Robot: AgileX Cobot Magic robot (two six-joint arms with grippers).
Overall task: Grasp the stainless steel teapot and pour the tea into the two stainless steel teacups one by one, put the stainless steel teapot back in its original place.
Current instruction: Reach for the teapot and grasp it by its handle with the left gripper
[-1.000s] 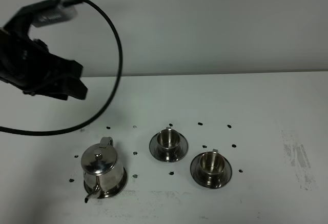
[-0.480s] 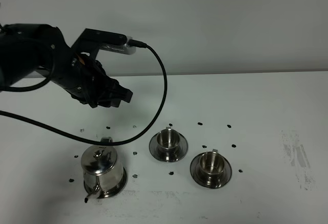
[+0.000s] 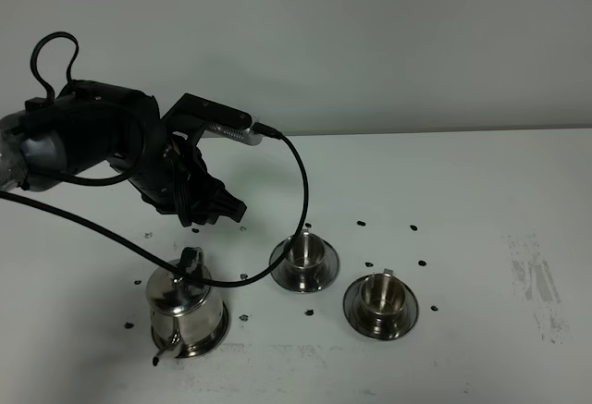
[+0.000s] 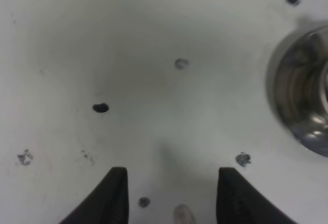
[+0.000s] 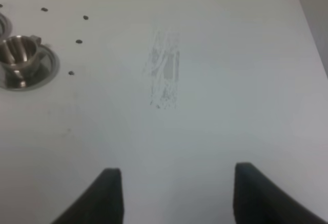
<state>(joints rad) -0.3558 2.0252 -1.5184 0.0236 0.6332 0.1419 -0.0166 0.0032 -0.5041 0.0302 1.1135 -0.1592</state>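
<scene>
Though near the open left jaws, the teapot (image 3: 188, 304) clear of them.

one steel teapot (image 3: 185, 304). two steel teacups (image 3: 302, 250) (image 3: 379, 295). three saucers (image 3: 324, 273) (image 3: 407, 316) (image 3: 220, 330), one under each. one arm (image 3: 92, 145), one cable (image 3: 304, 187). black dots (image 3: 413, 228): at least a dozen.
</scene>
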